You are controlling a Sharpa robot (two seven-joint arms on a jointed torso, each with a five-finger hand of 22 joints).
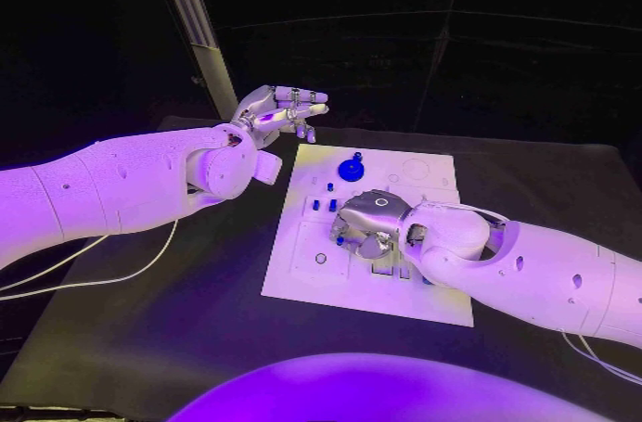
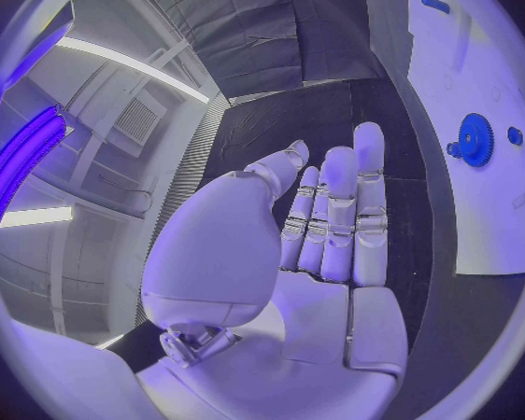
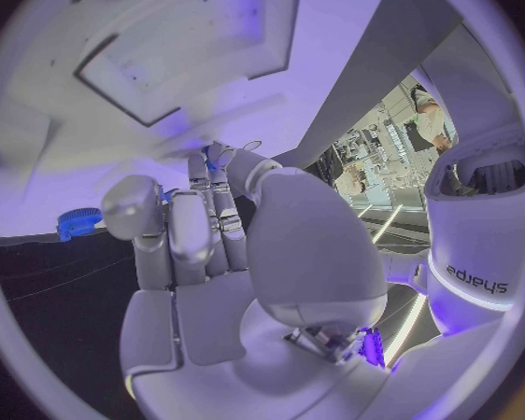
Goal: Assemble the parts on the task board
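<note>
The right hand (image 1: pixel 372 225) hovered over the middle of the white board (image 1: pixel 301 278), fingers curled; whether it held a part could not be told. Seating a piece seemed the step, needing careful alignment next. Beyond, a blue gear (image 1: pixel 352 170) stood on the board. Farthest, the left hand (image 1: pixel 275 111) hovered empty, fingers apart.

A gear (image 1: pixel 352 169) stands on the task board (image 1: pixel 311 278).

White task board (image 1: pixel 435 303) with blue parts (image 1: pixel 351 170) on a black table (image 1: pixel 160 348), silver robot hand (image 1: pixel 278 111)
</note>
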